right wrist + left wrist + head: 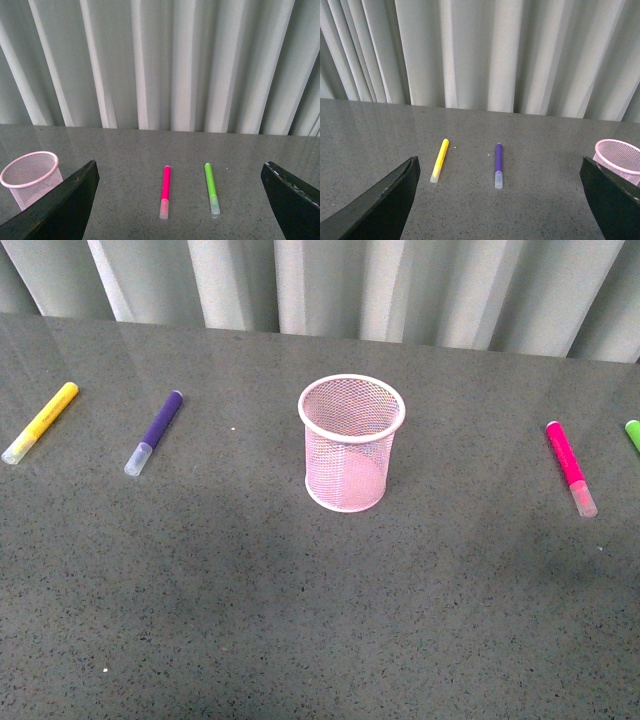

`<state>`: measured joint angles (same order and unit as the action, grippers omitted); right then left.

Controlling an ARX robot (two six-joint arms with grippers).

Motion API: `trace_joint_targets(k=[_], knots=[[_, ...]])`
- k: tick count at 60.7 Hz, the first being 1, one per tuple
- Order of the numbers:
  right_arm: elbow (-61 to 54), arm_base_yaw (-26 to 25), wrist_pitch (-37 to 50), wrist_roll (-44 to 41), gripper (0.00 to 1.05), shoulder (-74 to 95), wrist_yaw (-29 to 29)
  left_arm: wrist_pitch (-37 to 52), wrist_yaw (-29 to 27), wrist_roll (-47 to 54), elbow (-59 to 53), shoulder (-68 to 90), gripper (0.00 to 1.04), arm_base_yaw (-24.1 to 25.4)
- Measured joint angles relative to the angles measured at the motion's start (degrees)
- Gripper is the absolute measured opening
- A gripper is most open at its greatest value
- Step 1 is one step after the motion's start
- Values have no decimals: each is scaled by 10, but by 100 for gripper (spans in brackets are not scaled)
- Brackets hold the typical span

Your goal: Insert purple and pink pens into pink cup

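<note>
purple pen (498, 156): straight ahead of your left pincer (498, 163), axis pointing away
pink pen (165, 192): same deal, right pincer (180, 165)
pincers: both spread, empty

lab setup: grey tabletop (300, 620), white curtain (330, 280)

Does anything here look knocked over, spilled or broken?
Nothing stands out. The cup stands upright and empty; the purple pen, pink pen, yellow pen and green pen lie flat and capped on the table, apart from it.

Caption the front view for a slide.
Empty pink mesh cup upright at centre; purple pen left, pink pen right, both outside it.
</note>
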<state>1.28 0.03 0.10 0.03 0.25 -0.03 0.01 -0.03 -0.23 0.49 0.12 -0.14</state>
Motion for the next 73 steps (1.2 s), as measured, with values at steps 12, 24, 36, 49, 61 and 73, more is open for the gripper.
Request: trace_joint_targets(k=[12, 24, 36, 49, 61, 73], knots=[[0, 0, 0, 0, 98, 0, 0, 0, 0, 0, 0, 0, 98, 0], [0, 0, 0, 0, 98, 0, 0, 0, 0, 0, 0, 0, 98, 0], [0, 0, 0, 0, 98, 0, 0, 0, 0, 0, 0, 0, 98, 0], [0, 0, 0, 0, 98, 0, 0, 0, 0, 0, 0, 0, 98, 0], [0, 0, 0, 0, 98, 0, 0, 0, 0, 0, 0, 0, 98, 0], [0, 0, 0, 0, 98, 0, 0, 0, 0, 0, 0, 0, 98, 0]])
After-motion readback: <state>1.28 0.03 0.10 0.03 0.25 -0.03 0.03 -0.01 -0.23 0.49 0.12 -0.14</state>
